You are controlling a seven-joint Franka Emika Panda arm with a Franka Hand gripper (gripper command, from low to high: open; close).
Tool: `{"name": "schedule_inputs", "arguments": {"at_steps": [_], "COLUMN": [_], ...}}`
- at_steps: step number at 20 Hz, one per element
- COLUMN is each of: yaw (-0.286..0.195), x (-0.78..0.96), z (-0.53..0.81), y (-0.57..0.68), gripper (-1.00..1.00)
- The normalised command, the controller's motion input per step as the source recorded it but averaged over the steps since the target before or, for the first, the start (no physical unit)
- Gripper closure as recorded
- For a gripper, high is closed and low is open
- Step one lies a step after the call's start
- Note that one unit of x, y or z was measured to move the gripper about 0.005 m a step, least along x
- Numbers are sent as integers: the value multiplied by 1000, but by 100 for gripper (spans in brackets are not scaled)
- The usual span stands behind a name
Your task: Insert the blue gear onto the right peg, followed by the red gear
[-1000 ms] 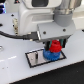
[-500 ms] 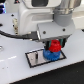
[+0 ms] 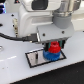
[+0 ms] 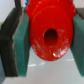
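Note:
In the exterior view my gripper [image 3: 52, 45] is low over the black-framed grey plate [image 3: 36, 58], shut on the red gear [image 3: 53, 48]. The red gear sits right above the blue gear [image 3: 52, 55], which lies on the plate at its right end. The right peg is hidden under the gears. The plate's left pin [image 3: 38, 56] shows as a thin dark upright. In the wrist view the red gear [image 4: 50, 30] fills the frame with its dark centre hole, clamped between the green pads [image 4: 22, 40].
The white arm body [image 3: 35, 17] and a black cable [image 3: 15, 36] hang over the white table at the exterior view's left. The plate lies near the table's front edge.
The gripper with the red gear has sunk slightly toward the blue gear; otherwise little has moved.

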Motion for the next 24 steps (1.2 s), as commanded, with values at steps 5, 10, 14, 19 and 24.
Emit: {"name": "schedule_inputs", "arguments": {"at_steps": [5,10,14,19,24], "yaw": [0,0,0,0,0], "x": [8,54,110,165,151], "z": [265,71,-54,-39,-52], "y": [3,-54,-107,-64,-57], "gripper": [100,100,100,100,100]}}
